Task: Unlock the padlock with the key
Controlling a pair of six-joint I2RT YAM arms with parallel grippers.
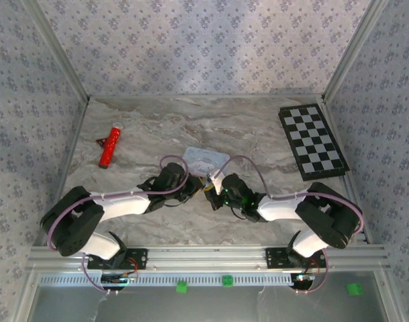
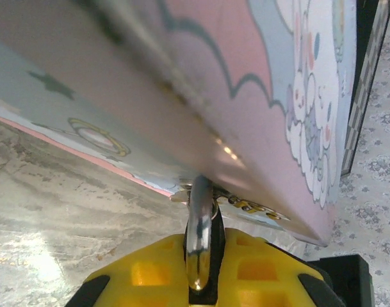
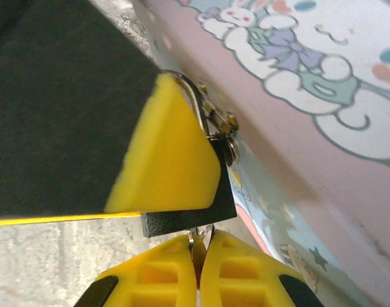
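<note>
Padlock (image 3: 182,220) hangs at the clasp (image 3: 219,120) on the edge of the tin (image 3: 323,96), near the middle of the surface (image 1: 157,127), where both arms meet. Left jaws are clamped on it. In the left wrist view their yellow pads (image 2: 143,272) sit either side of the bright shackle (image 2: 200,243), which rises to the tin's lower edge. In the right wrist view one of those pads covers much of the black lock body, with the shackle's curve showing above it against the clasp.

Right jaws are closed on the key (image 3: 200,238), a thin bit of metal pinched between their own yellow pads. It points up into the underside of the lock body and touches it. How far it has gone in I cannot tell.

The tin is pale blue and pink, printed with cartoon rabbits, and lies flat just beyond the jaws. A red tube (image 1: 110,146) lies to the left, well apart from the arms. A checkerboard (image 1: 313,141) lies at the far right.
</note>
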